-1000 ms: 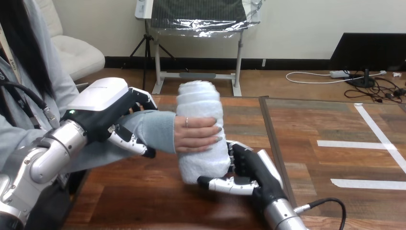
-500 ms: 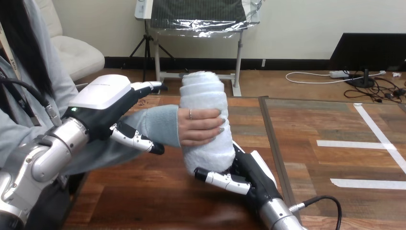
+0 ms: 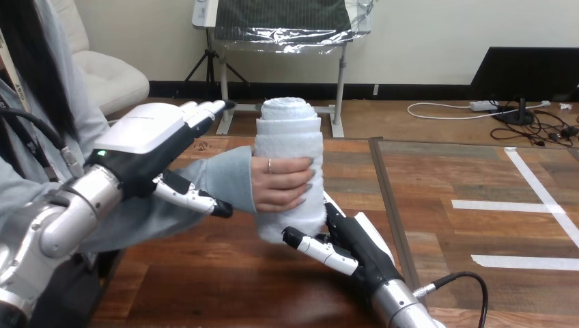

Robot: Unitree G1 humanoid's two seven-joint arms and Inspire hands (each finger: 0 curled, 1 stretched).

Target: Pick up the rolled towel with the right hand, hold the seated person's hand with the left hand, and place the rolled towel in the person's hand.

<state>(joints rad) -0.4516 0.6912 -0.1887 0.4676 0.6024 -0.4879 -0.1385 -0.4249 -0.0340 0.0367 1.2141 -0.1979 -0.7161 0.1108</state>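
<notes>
One grip has the rolled towel (image 3: pixel 290 147) right now, and it is not yours: the person's hand (image 3: pixel 281 183) is wrapped round its middle, holding it upright above the table (image 3: pixel 225 273), slightly left of the view's centre.

Your left hand (image 3: pixel 140 140) sits at the person's grey sleeve (image 3: pixel 222 179), just behind the wrist. Its fingers lie straight over the top of the sleeve and its thumb reaches along underneath, so the hand is spread open with the forearm between them, not clamped on it.

Your right hand (image 3: pixel 358 249) is low and just right of the towel's bottom end, palm facing left. Its fingers are loosely extended and the thumb points left under the roll. It is open and grasps nothing; you cannot tell whether the fingertips touch the towel
</notes>
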